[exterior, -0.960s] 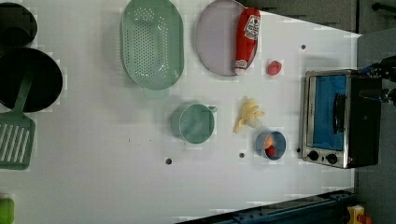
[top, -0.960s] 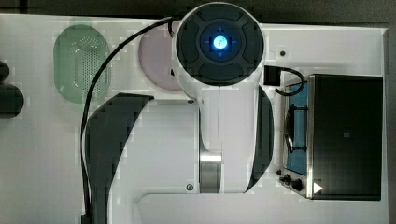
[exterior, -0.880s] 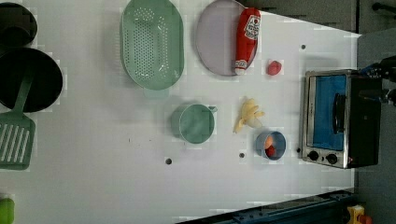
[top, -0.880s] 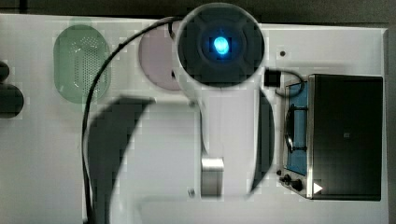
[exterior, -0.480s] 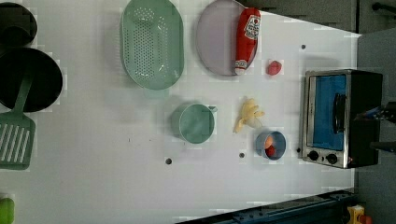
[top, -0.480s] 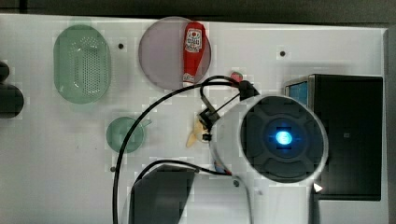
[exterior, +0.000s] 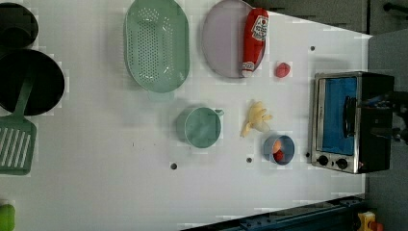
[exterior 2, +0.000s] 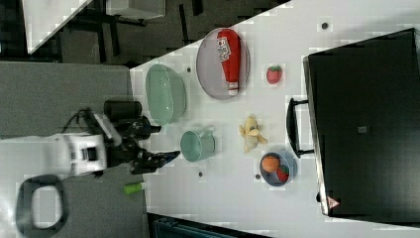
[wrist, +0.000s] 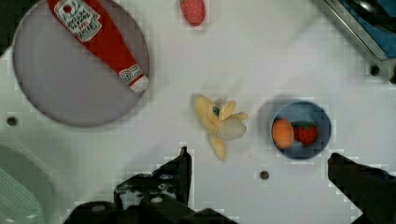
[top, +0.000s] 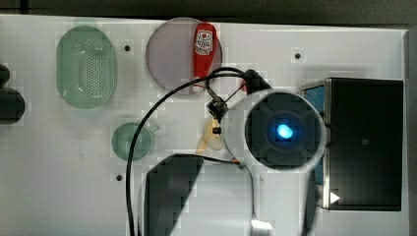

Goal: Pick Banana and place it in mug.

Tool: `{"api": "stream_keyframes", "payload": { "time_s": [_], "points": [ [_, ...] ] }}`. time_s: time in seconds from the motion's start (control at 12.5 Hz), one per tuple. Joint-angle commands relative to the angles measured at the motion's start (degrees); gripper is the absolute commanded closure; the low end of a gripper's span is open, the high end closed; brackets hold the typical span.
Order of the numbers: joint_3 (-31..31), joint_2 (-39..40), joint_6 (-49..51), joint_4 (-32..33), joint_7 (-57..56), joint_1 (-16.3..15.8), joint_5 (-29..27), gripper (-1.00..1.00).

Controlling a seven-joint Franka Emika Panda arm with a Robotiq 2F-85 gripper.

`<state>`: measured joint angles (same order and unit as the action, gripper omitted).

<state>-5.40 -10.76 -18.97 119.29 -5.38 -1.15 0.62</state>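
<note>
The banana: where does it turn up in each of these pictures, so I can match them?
Top view: the banana peeks out at the left edge of the arm's round white body, right of the mug.
Left view: banana right of the mug.
Right view: banana right of the mug.
Wrist view: banana beside the blue bowl.
Shared landmark: the ketchup bottle.

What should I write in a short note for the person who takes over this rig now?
Gripper: open, empty, above the table near the banana.
Banana: lying on the white table, between the mug and the blue bowl in the left view.
Mug: upright, empty.
Done: nothing picked yet.
Left: grasp the banana, carry it to the mug, drop it in.
</note>
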Motion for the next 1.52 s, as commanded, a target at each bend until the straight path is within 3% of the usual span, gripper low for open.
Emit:
{"api": "stream_keyframes", "payload": {
  "time_s": [0.08,0.56,1.04,1.44,1.52],
  "points": [
    [0.5,6.7,-8.5,6.1,-12.7,-0.1,-0.7,-1.0],
    [0.6,16.9,-26.3,13.3,-36.5,-0.1,-0.7,-1.0],
    [1.7,28.8,-32.1,13.8,-37.5,-0.1,-0.8,-1.0],
    [2.0,34.2,-38.3,14.1,-37.5,0.0,-0.8,-0.99],
    [2.0,34.2,-38.3,14.3,-37.5,0.0,-0.8,-0.79]
  ]
}}
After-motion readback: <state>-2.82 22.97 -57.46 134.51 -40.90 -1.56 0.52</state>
